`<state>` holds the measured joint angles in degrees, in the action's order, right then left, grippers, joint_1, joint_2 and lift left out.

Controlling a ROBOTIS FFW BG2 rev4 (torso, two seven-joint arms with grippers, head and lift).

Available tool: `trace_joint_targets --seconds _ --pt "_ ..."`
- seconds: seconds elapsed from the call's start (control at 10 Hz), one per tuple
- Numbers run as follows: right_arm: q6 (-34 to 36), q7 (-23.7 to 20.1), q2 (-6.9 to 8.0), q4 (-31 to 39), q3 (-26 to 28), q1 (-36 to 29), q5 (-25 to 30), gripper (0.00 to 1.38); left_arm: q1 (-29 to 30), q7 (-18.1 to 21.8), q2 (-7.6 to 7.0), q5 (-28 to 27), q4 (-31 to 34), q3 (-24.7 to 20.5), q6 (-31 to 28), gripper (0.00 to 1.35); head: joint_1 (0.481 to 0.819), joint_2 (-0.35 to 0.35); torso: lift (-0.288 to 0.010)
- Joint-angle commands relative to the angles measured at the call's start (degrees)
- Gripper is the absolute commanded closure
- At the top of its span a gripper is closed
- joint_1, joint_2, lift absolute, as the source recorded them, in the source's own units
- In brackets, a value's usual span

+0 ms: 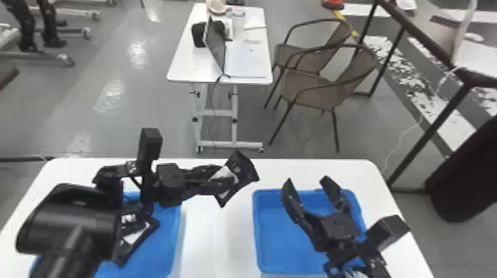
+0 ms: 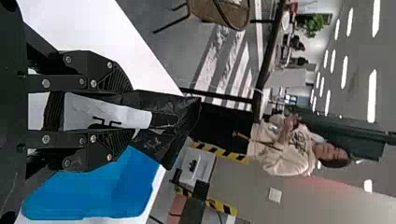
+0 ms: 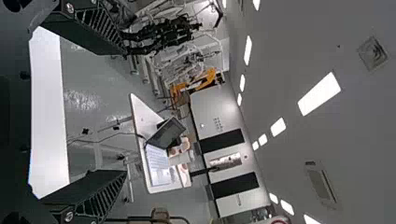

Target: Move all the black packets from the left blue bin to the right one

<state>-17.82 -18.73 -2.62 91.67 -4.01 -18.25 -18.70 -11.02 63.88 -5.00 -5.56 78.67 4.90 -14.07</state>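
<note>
Two blue bins (image 1: 267,240), two grippers (image 1: 306,181) — two chairs (image 1: 308,87) — black packets (image 1: 244,170) (at least two).

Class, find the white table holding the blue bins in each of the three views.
Head view: the white table spans the foreground, around both blue bins.
Left wrist view: behind the left gripper, which holds a black packet.
Right wrist view: a strip between the roots of the right gripper's spread fingers.
Shared landmark: grey floor beyond its edge.

bright all round, white ceiling lights (image 3: 319,94) glowing overhead (pale glare (image 1: 137,53) patches the grey floor (image 1: 81,118))
</note>
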Motion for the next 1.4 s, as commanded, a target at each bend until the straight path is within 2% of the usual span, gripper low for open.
trace_joint_targets --seconds 0.0,0.2,0.5,0.6,0.7,0.8,1.0,1.1,1.2,1.3 --pt "1.12 -1.57 -0.02 -1.23 -0.12 3.13 -0.2 0.1 -2.78 -0.07 0.96 1.25 -4.05 2.83 2.03 0.89 0.695 -0.121 0.0" --pt "3.41 -4.73 -0.02 -2.64 -0.56 6.21 -0.55 0.09 -5.06 -0.33 1.92 3.27 -6.86 4.5 3.17 0.89 0.695 -0.145 0.0" --pt "6.13 -8.43 -0.02 -4.83 -1.52 9.63 -1.17 0.1 -7.7 -0.77 2.45 6.17 -9.32 7.67 4.05 0.89 0.695 -0.149 0.0" --pt "6.22 -8.6 0.07 -5.27 -1.61 10.07 -1.34 0.16 -7.7 -0.95 2.63 7.05 -9.68 8.02 4.23 0.89 0.695 -0.148 0.0" --pt "6.4 -8.69 0.16 -5.54 -1.52 10.25 -2.04 0.47 -7.7 -1.04 2.72 7.49 -9.94 8.28 4.23 0.89 0.695 -0.151 0.0" --pt "6.75 -8.51 0.42 -5.71 -1.52 10.25 -2.75 0.9 -7.61 -1.04 2.72 7.75 -9.94 8.55 4.05 0.89 0.695 -0.154 0.0" --pt "5.25 -8.16 1.12 -6.42 -1.26 10.16 -3.1 1.07 -7.35 -1.04 2.36 8.02 -9.94 8.37 3.88 0.89 0.695 -0.159 0.0" --pt "3.67 -7.99 1.39 -6.94 -1.26 9.99 -3.71 1.25 -7.26 -1.04 2.36 8.02 -9.94 7.93 3.7 0.89 0.695 -0.158 0.0" --pt "2.97 -7.55 1.83 -7.12 -1.26 9.37 -4.33 1.28 -6.82 -1.3 2.36 8.19 -9.94 7.49 3.79 0.85 0.695 -0.158 0.0" --pt "2.35 -7.55 1.74 -7.12 -1.26 9.02 -4.68 1.28 -6.29 -2.09 2.28 8.72 -9.94 6.79 3.88 0.73 0.695 -0.159 0.0"
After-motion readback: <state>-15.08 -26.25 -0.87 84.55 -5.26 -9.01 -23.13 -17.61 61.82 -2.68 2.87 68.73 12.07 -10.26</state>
